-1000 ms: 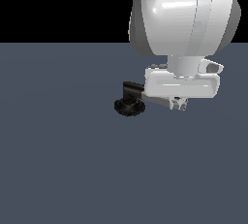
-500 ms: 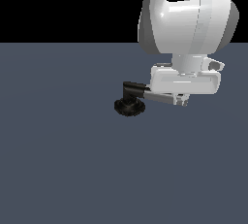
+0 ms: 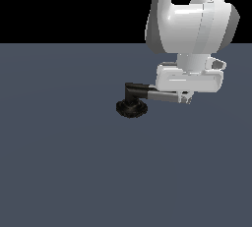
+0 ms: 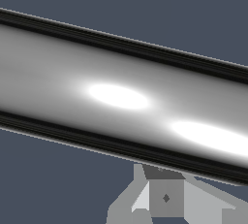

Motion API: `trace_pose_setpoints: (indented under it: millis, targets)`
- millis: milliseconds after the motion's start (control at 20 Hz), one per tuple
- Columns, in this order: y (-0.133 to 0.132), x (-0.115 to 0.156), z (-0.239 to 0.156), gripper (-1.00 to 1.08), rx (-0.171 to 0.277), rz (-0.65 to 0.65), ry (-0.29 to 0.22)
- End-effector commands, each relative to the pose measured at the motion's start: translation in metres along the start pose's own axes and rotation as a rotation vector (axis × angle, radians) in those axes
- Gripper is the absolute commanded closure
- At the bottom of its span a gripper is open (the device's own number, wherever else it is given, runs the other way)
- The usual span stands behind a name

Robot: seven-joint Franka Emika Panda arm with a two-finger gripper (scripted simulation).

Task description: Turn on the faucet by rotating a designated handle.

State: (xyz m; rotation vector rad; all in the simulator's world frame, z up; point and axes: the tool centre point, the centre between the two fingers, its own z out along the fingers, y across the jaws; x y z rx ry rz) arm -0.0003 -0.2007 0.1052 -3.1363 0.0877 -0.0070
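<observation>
Faucet sits mid-worktop, handle jutting toward the exterior view's right. Pincer at the handle's far end; can't tell if apart or clamped. Looks like contact made, rotation mostly left.

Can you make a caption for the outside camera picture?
White robot tool low over the shiny faucet handle sticking out from the black faucet.
</observation>
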Motion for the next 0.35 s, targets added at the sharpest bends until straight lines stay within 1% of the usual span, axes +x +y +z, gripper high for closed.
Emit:
trace_pose_setpoints:
  millis: [0, 300]
  targets:
    - [0.017, 0.003, 0.004, 1.08, -0.004, 0.017, -0.003]
    - [0.028, 0.015, 0.004, 1.08, -0.004, 0.019, -0.004]
